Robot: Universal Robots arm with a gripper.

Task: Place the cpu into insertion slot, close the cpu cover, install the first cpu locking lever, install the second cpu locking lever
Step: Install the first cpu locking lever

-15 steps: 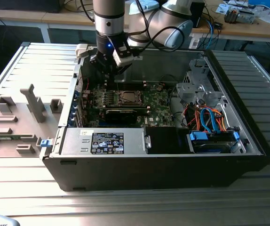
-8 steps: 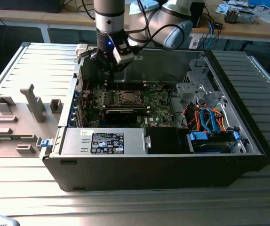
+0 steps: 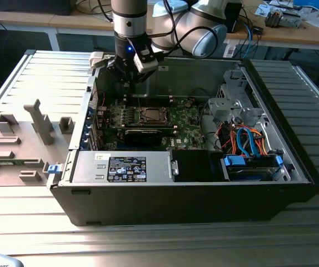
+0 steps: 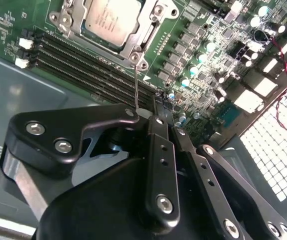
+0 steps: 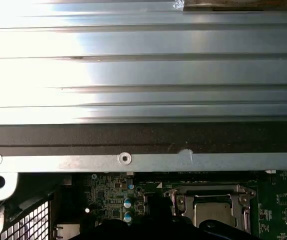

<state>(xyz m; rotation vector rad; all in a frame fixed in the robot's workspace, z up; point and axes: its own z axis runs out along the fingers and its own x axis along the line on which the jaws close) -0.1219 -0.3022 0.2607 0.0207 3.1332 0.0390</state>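
Note:
The cpu lies in the insertion slot on the green motherboard. The cpu cover is down over it, framing its silver top. One thin wire locking lever stands up from the socket's corner, and its free end reaches my fingertips. My gripper hangs above the board's back-left part, its black fingers drawn together. I cannot tell whether the lever end is pinched between them. In the first wrist view the cpu and cover show below the case wall.
The open computer case lies on a ribbed metal table. Black memory slots run beside the socket. A power supply, a drive cage and orange and blue cables fill the case's front and right in the exterior view.

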